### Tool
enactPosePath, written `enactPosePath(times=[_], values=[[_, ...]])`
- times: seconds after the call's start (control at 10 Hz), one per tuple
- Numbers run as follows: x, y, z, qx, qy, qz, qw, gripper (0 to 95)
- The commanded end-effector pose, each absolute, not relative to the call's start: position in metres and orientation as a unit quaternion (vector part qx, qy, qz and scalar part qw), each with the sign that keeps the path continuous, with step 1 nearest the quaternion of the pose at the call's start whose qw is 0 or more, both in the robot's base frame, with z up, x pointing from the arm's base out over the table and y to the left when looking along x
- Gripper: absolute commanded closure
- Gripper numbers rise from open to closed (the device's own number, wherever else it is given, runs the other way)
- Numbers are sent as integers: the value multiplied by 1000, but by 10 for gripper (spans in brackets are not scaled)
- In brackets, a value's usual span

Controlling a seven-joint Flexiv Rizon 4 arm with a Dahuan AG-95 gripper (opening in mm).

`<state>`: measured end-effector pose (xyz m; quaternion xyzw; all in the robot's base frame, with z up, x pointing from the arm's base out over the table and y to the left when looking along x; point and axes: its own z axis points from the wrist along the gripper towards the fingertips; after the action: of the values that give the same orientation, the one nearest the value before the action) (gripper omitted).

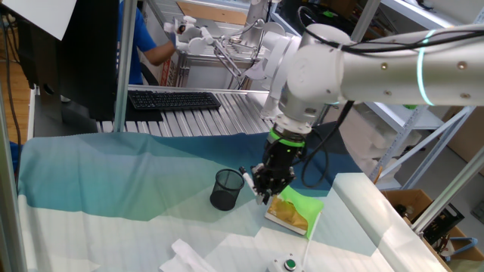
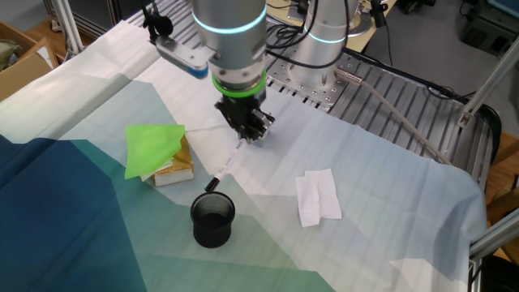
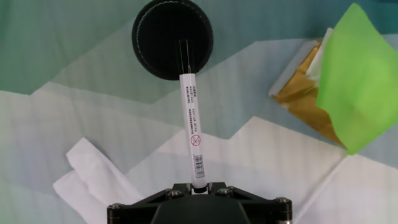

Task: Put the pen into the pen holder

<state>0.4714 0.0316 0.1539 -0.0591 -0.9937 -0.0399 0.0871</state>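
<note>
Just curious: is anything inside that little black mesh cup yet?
The pen holder looks dark and empty from above. The pen, shut in the gripper, points toward its mouth. Its shadowed bottom isn't clearly visible.

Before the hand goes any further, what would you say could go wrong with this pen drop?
1. The hand grips the pen by one end only, so the long free end could swing or slip.
2. The pen's lower tip sits near the rim of the pen holder; it might catch the rim and tip the cup.
3. The green-topped block lies close by; a sideways correction might brush it.
</note>
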Motion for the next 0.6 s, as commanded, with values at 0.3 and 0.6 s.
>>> enactPosePath(times=[0.3,0.6], values=[[478,34,143,-69,-990,-52,114,950],[485,36,144,-78,-986,-49,137,950]])
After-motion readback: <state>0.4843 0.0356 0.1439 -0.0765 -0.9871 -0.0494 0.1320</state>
